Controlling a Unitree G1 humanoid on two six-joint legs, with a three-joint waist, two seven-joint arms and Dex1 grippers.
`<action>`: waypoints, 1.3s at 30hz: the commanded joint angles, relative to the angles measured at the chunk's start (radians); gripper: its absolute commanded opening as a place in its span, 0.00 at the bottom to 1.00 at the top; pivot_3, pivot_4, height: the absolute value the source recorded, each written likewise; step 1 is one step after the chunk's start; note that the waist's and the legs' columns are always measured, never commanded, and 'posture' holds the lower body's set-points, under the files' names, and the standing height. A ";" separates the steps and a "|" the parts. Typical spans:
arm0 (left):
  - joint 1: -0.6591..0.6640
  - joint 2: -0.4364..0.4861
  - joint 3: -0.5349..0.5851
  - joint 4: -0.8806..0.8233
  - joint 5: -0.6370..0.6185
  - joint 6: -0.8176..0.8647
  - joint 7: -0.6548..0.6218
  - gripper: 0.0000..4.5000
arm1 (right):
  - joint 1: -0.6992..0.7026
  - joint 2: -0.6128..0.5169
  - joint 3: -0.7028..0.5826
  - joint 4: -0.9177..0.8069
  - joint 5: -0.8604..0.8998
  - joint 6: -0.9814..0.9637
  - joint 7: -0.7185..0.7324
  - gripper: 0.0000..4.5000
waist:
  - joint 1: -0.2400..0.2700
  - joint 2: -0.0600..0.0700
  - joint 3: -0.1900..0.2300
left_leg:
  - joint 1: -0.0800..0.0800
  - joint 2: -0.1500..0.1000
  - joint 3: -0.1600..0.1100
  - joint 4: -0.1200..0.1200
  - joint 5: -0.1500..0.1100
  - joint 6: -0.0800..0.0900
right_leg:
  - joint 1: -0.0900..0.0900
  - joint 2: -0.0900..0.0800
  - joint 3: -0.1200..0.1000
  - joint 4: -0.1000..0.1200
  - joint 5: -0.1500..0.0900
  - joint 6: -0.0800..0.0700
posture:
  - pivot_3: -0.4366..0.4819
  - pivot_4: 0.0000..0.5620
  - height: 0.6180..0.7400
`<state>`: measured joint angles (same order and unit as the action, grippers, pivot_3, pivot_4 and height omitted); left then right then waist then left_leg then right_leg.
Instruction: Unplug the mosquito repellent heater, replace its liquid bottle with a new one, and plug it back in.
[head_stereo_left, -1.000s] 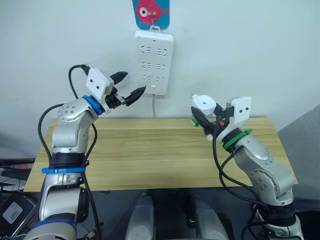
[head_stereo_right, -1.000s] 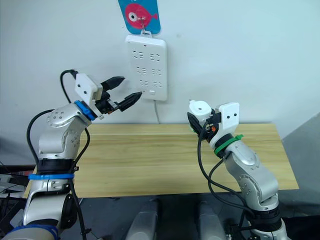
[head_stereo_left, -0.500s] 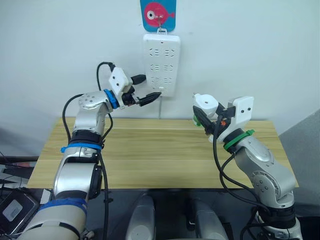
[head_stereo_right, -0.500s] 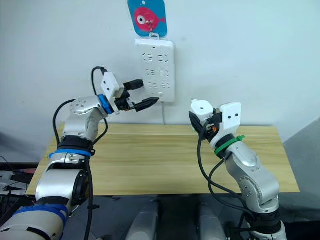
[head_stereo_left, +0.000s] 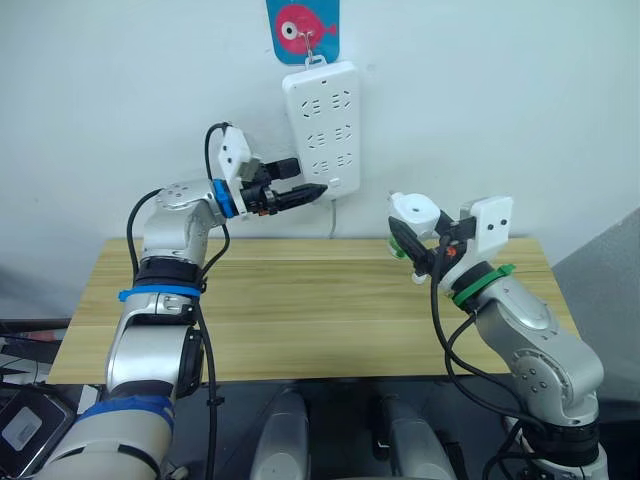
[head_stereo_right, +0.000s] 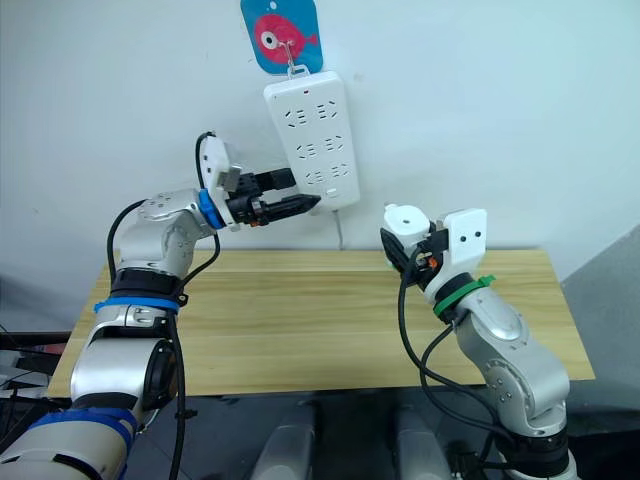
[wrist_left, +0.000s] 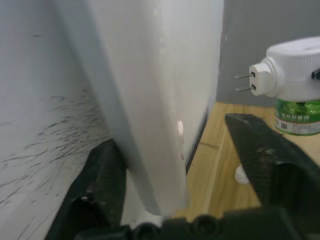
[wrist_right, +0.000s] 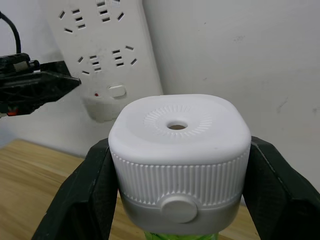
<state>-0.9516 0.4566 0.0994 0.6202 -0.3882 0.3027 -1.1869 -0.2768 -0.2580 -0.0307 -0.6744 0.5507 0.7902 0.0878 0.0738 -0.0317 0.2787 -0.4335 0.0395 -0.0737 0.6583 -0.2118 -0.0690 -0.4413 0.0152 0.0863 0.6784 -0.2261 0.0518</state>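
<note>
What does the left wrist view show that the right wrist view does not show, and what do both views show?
Left wrist view alone: the mosquito repellent heater from the side, with two plug prongs and the green bottle below, and the power strip edge between the left gripper fingers. Right wrist view alone: the heater's top hole, the strip's sockets and switch. Both show heater, strip and table.

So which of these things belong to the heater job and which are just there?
Belong to the job:
- mosquito repellent heater, held in the right pincer
- its green liquid bottle
- power strip, with the left pincer around its lower edge

Just there:
- fish hook
- table
</note>
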 joint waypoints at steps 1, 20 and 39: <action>-0.026 -0.029 0.030 -0.045 -0.050 0.052 0.030 0.47 | -0.050 0.021 -0.010 -0.060 0.051 0.029 -0.010 0.66 | 0.001 0.000 -0.001 | 0.000 0.000 0.000 0.000 0.000 0.000 | 0.000 0.000 0.000 0.000 0.000 0.000 | 0.72 0.29 1.00; -0.061 -0.095 0.019 0.041 -0.032 0.044 0.034 0.29 | -0.303 0.004 0.091 0.018 -0.044 0.166 -0.062 0.66 | 0.007 0.000 -0.004 | 0.000 -0.001 -0.001 0.003 0.000 0.000 | 0.001 -0.001 -0.001 0.001 0.000 0.000 | 0.69 0.32 1.00; -0.044 -0.091 0.000 0.020 -0.013 0.030 0.019 0.29 | -0.346 -0.007 0.115 0.047 -0.135 0.194 -0.031 0.66 | 0.006 0.000 -0.004 | 0.000 -0.001 -0.001 0.002 0.000 0.000 | 0.001 -0.001 -0.002 0.001 0.000 0.000 | 0.69 0.34 1.00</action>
<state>-0.9785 0.3702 0.1153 0.6707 -0.4081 0.3353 -1.1679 -0.6035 -0.2644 0.0821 -0.6043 0.4232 0.9836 0.0508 0.0799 -0.0318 0.2751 -0.4337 0.0388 -0.0751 0.6607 -0.2117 -0.0690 -0.4400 0.0146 0.0847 0.6791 -0.2258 0.0516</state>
